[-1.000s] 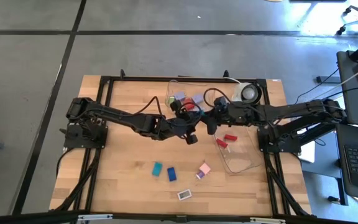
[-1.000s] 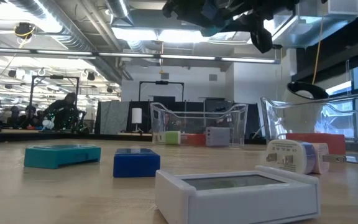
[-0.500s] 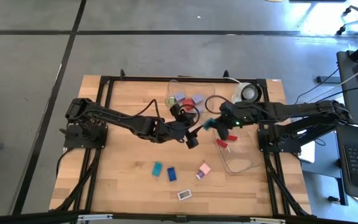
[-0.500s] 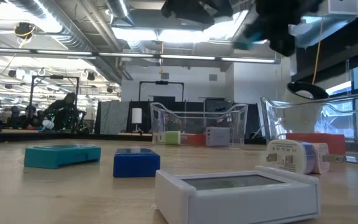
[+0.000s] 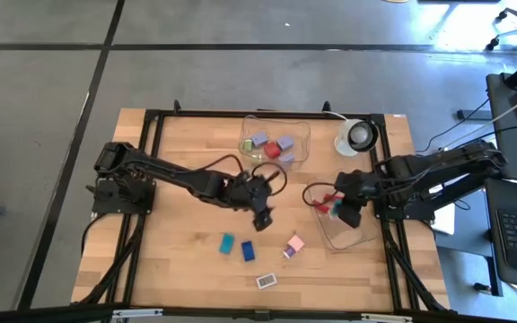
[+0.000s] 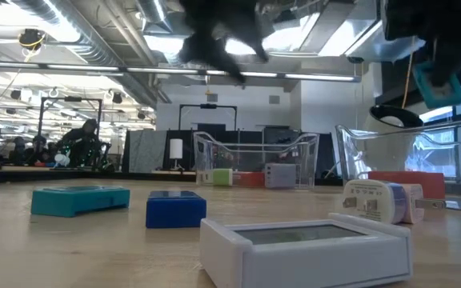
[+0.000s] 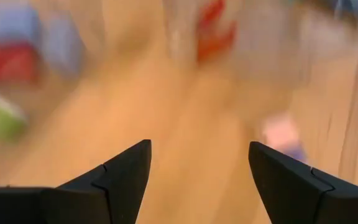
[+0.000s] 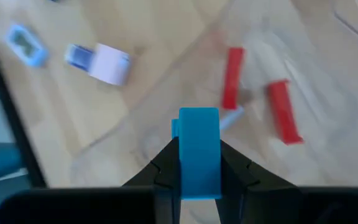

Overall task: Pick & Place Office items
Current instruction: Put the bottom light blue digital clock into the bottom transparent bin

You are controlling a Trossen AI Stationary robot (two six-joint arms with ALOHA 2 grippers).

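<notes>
Right gripper (image 8: 199, 163) is clamped on a blue block (image 8: 198, 152), hanging over the near tub (image 5: 344, 235) on the right side of the table (image 5: 178, 251), and two red pieces (image 8: 232, 87) lie in the tub right under it. Left gripper (image 7: 199, 171) is out over the middle of the table, fingers spread wide with nothing between them. Far tub (image 5: 276, 144) at the back holds a little cluster: a green piece (image 5: 247, 145), three lavender ones (image 5: 258, 140) and a red one (image 5: 284, 145). Loose on the wood toward the front, a teal block (image 5: 227, 242) sits just beside a dark blue block (image 5: 249, 250), a pink-and-lavender piece (image 5: 293, 245) lies near the tub's corner, and a white piece (image 5: 266, 281) sits closest to the front edge. White-and-black round thing (image 5: 358, 135) rests at the back right.
</notes>
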